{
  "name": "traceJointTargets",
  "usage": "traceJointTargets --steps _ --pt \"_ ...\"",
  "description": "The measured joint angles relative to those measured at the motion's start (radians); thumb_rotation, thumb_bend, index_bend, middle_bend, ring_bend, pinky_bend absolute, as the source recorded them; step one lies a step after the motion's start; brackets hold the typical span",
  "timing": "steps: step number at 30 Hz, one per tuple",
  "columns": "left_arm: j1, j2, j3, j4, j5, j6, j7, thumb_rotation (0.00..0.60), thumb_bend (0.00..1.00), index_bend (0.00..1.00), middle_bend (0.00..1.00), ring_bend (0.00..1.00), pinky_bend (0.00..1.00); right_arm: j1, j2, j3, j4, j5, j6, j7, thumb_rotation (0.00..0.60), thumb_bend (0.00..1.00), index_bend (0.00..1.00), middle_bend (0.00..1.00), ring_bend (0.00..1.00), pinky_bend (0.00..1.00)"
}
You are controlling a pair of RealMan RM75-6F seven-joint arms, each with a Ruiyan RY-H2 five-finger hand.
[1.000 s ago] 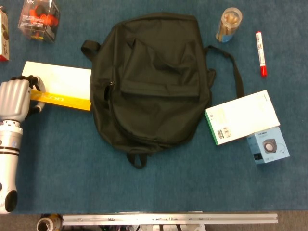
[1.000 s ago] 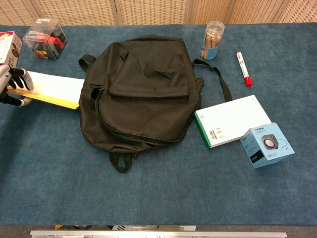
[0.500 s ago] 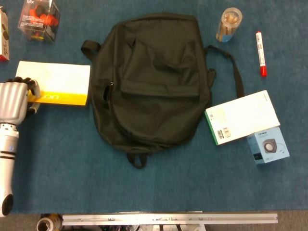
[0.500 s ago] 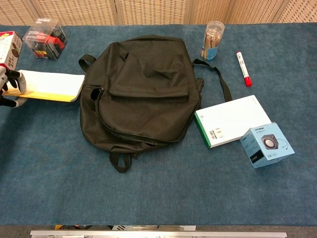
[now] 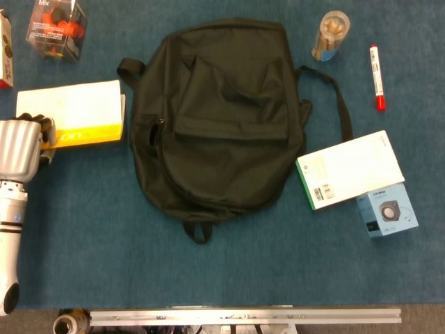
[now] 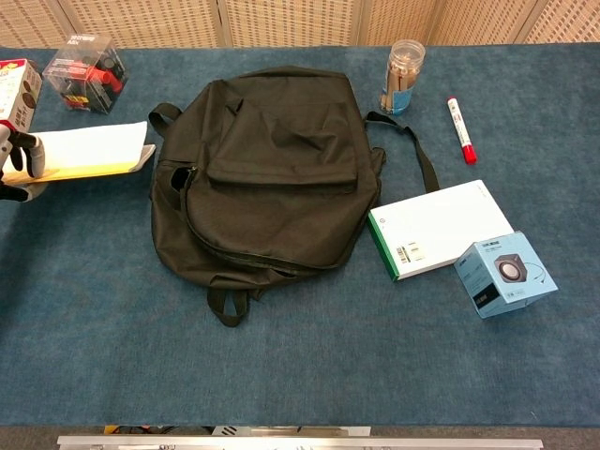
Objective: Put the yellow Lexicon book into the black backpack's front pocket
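Yellow Lexicon book (image 5: 80,115) sits at the far left of the blue table (image 5: 229,271), its left end gripped in the fingers of the robot's left hand (image 5: 21,146), its right edge lying just beside the black backpack (image 5: 215,118) without clearly touching it. From the chest view the book looks tipped, with the backpack-side end raised a little off the cloth. A broad stretch of bare blue surface runs along the near side, below the book and the bag, down to the metal rail (image 5: 243,316) at the table's front edge.

The backpack lies flat at centre, its front pocket (image 5: 233,94) facing up; whether the pocket's zip is undone cannot be told. One strap (image 5: 337,97) loops out to the right, a short loop (image 5: 197,229) sticks out at the near end.

Behind the book stands a clear box of red and black items (image 5: 55,29), with a red-and-white carton (image 5: 5,49) at the left frame edge. To the right of the bag, well apart from the book, are a clear jar (image 5: 330,35), a red marker (image 5: 376,67), a white box with a green side (image 5: 350,169) and a small blue speaker box (image 5: 386,210) touching it.

The left forearm (image 5: 14,229) rises from the near edge, the hand's back upward, dark fingertips curled onto the cover. The right hand appears in neither view.
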Motion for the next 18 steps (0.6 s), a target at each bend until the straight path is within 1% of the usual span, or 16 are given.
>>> traceJointTargets --steps 8,14,18 --pt "0.014 0.063 0.001 -0.071 0.038 0.070 -0.032 0.600 0.28 0.69 0.66 0.57 0.69 0.026 0.000 -0.002 -0.034 -0.027 -0.023 -0.050 0.600 0.15 0.00 0.09 0.00 0.00" --pt "0.032 0.127 0.012 -0.149 0.085 0.141 -0.047 0.600 0.28 0.69 0.66 0.57 0.69 0.075 -0.012 -0.009 -0.087 -0.067 -0.084 -0.103 0.600 0.15 0.00 0.11 0.00 0.07" --pt "0.047 0.166 0.024 -0.200 0.122 0.189 -0.048 0.600 0.28 0.69 0.66 0.57 0.69 0.123 -0.019 -0.013 -0.145 -0.092 -0.151 -0.139 0.600 0.15 0.00 0.13 0.00 0.12"
